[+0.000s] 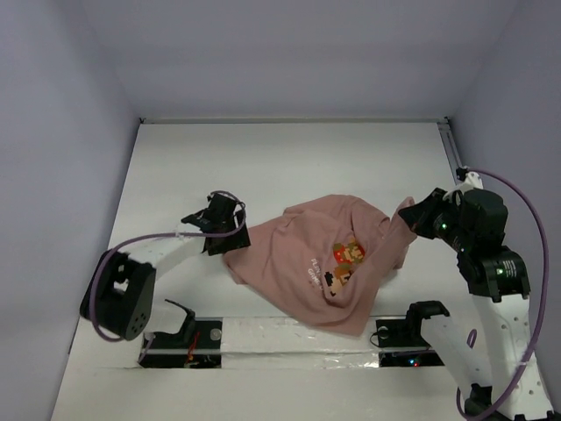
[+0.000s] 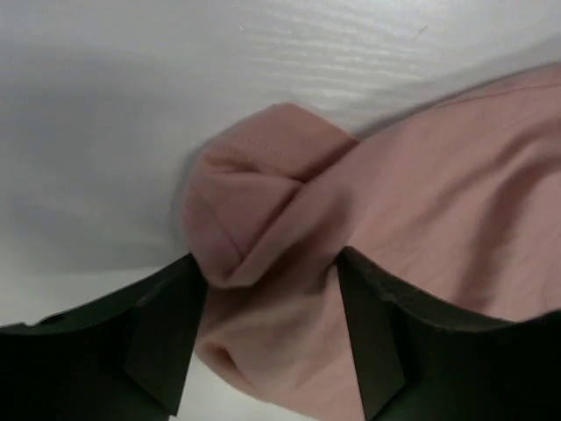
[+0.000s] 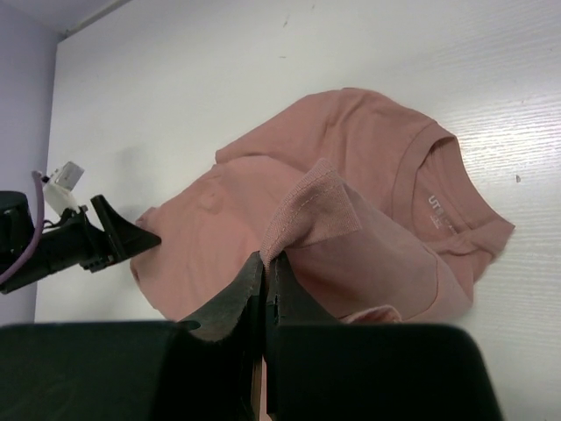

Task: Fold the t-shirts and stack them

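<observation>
The dusty-pink t-shirt lies crumpled at the table's middle, its orange-and-brown chest graphic facing up. My left gripper is at the shirt's left edge. In the left wrist view it is open, and a bunched fold of the shirt lies between its fingers. My right gripper is shut on a hemmed edge of the shirt and holds it lifted at the right. The right wrist view shows the jaws closed on that edge, with the collar flat beyond.
Grey walls close in the white table at the left, back and right. A taped strip and two black arm mounts run along the near edge. Purple cables loop from both arms.
</observation>
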Tool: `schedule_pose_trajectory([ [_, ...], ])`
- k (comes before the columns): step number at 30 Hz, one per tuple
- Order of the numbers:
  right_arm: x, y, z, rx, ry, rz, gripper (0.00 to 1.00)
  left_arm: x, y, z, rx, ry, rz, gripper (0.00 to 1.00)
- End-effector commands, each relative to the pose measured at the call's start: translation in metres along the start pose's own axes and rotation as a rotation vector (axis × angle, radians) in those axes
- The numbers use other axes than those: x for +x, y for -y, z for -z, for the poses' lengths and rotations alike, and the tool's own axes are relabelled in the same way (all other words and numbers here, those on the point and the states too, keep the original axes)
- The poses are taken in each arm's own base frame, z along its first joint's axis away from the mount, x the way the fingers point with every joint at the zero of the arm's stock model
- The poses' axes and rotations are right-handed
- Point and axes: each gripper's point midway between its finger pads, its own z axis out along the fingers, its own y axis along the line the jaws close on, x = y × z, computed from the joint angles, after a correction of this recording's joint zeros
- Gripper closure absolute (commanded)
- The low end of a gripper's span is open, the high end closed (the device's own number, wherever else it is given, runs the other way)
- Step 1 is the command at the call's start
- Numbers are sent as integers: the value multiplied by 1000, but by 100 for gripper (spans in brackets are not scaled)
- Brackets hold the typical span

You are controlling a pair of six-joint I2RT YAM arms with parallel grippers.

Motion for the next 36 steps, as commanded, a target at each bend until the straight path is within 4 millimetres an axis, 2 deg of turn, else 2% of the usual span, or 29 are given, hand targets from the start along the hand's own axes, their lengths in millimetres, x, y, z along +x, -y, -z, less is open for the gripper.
schedule_pose_trajectory([
  [1, -17, -13, 2, -50, 61, 21, 100, -9, 26, -14, 103, 12, 15, 45],
  [2, -19, -14, 2, -52, 65, 22, 100, -11, 26, -18, 97, 15, 15, 57],
  [3, -20, -15, 4, -59, 67, 21, 100, -18, 25, -18, 79, 42, 18, 74],
  [4, -21, -17, 5, -64, 67, 22, 100, -32, 30, -14, 79, 78, 23, 100],
  [6, -27, -26, 11, -91, 74, 29, 100, -57, 41, 11, 102, 141, 32, 100],
  [7, -31, -30, 15, -101, 84, 37, 100, -90, 62, 40, 166, 224, 49, 100],
  [8, -37, -35, 20, -113, 96, 42, 100, -109, 70, 78, 214, 297, 55, 100],
  [9, -54, -50, 34, -147, 136, 56, 100, -153, 90, 132, 283, 435, 66, 100],
  [10, -65, -61, 44, -176, 164, 64, 100, -175, 96, 169, 312, 518, 78, 100],
  [12, -90, -84, 63, -241, 229, 81, 100, -210, 93, 235, 311, 654, 108, 100],
  [13, -113, -105, 90, -295, 309, 103, 100, -244, 101, 306, 383, 795, 134, 100],
  [15, -137, -128, 114, -356, 373, 131, 100, -264, 107, 358, 417, 878, 131, 100],
  [16, -159, -146, 137, -395, 442, 154, 100, -276, 108, 423, 492, 992, 149, 100],
  [17, -170, -155, 148, -414, 480, 166, 100, -284, 112, 437, 502, 1021, 143, 100],
  [18, -181, -163, 159, -431, 514, 180, 100, -290, 109, 460, 518, 1071, 151, 100],
  [19, -190, -172, 169, -454, 542, 193, 100, -293, 106, 505, 569, 1157, 164, 100],
  [20, -205, -184, 183, -484, 585, 208, 100, -296, 102, 512, 558, 1172, 169, 100],
  [21, -209, -191, 189, -509, 596, 216, 100, -305, 105, 511, 547, 1179, 159, 100],
  [22, -209, -196, 192, -533, 595, 227, 100, -311, 97, 516, 530, 1207, 163, 100],
  [23, -210, -198, 191, -541, 593, 232, 100, -318, 94, 512, 521, 1211, 159, 100],
  [24, -209, -195, 180, -533, 574, 228, 100, -322, 102, 500, 560, 1165, 130, 100],
  [25, -207, -192, 172, -522, 560, 225, 100, -332, 95, 482, 523, 1144, 140, 100],
  [29, -188, -173, 130, -471, 462, 214, 100, -361, 84, 435, 448, 1087, 143, 100],
  [30, -176, -159, 112, -434, 423, 212, 100, -367, 81, 423, 432, 1070, 141, 100],
  [31, -169, -150, 103, -407, 405, 208, 100, -373, 77, 407, 418, 1041, 149, 100],
  [32, -162, -142, 94, -379, 385, 209, 100, -385, 69, 384, 388, 1010, 161, 100],
  [34, -147, -118, 73, -299, 350, 212, 100, -399, 61, 361, 341, 989, 167, 100],
  [35, -144, -113, 67, -280, 339, 211, 100, -409, 61, 331, 315, 938, 165, 100],
  [36, -144, -108, 63, -259, 341, 221, 100, -415, 59, 322, 316, 927, 159, 100],
])
